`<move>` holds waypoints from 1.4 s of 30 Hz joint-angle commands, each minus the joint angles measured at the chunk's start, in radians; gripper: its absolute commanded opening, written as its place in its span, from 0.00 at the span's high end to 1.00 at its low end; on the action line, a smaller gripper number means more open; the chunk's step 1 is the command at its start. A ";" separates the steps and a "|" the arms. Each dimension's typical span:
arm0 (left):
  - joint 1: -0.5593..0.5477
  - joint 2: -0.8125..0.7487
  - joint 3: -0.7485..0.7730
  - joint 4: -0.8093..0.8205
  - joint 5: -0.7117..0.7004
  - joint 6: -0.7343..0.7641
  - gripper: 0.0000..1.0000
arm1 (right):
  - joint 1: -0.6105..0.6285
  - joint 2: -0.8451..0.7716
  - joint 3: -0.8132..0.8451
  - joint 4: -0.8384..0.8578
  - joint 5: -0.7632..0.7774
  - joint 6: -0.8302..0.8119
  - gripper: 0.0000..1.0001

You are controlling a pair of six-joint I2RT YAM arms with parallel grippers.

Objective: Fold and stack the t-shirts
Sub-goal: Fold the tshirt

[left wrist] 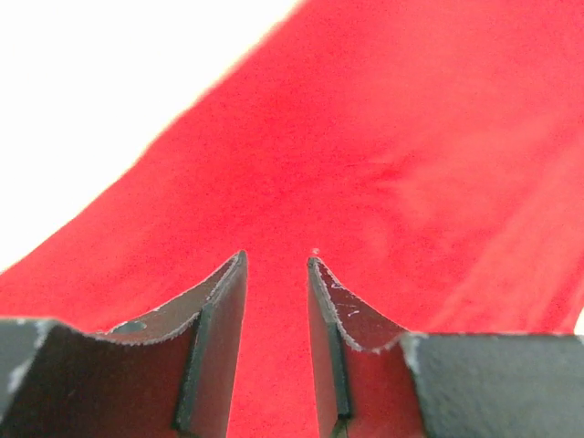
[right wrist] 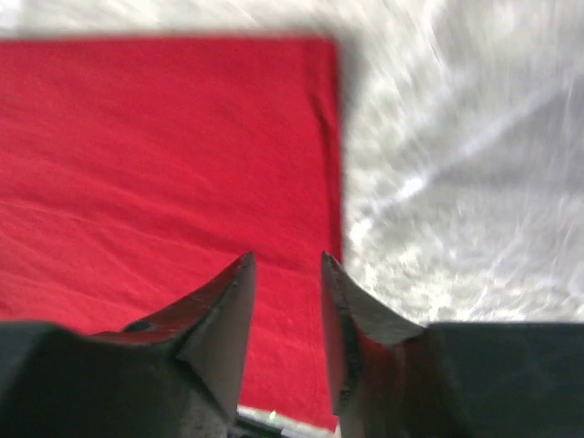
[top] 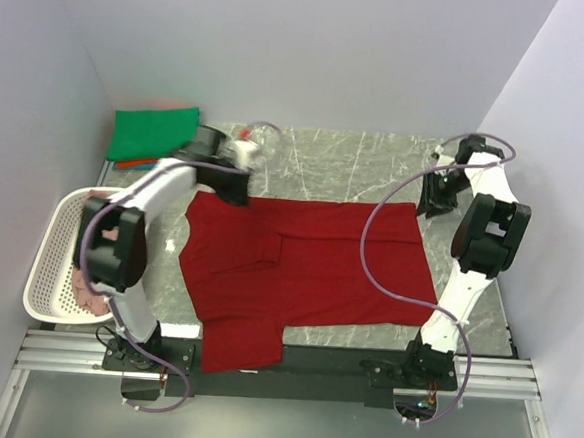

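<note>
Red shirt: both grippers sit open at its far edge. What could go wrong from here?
1. The red shirt's near-left part lies past the near edge of the table, over the rail; a pull could snag it or slide it off.
2. The right gripper stands right at the shirt's side edge, so closing there might catch little cloth or miss.
3. The left gripper is over flat cloth; a pinch there may bunch it.
</note>
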 commanded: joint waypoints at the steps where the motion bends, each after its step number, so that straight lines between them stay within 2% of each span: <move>1: 0.121 -0.050 -0.043 -0.003 0.028 -0.110 0.62 | 0.074 -0.065 0.071 0.028 -0.050 -0.025 0.60; 6: 0.247 0.022 -0.046 0.003 0.031 -0.203 0.61 | 0.210 -0.012 0.082 0.085 0.089 -0.059 0.73; 12: 0.270 0.114 -0.023 -0.006 -0.055 -0.278 0.64 | 0.301 0.037 0.059 0.183 0.317 -0.091 0.82; 18: 0.273 0.195 0.006 -0.011 -0.202 -0.280 0.66 | 0.307 0.093 0.045 0.244 0.531 -0.138 0.85; 25: 0.275 0.320 0.163 -0.081 -0.208 -0.262 0.64 | 0.321 0.175 0.106 0.284 0.643 -0.215 0.87; 35: 0.289 0.455 0.351 -0.124 -0.228 -0.252 0.58 | 0.323 0.298 0.281 0.318 0.726 -0.256 0.83; 40: 0.296 0.458 0.428 -0.137 -0.194 -0.231 0.52 | 0.309 0.321 0.352 0.347 0.770 -0.266 0.81; 42: 0.301 0.421 0.442 -0.126 -0.155 -0.214 0.49 | 0.309 0.273 0.369 0.338 0.746 -0.234 0.76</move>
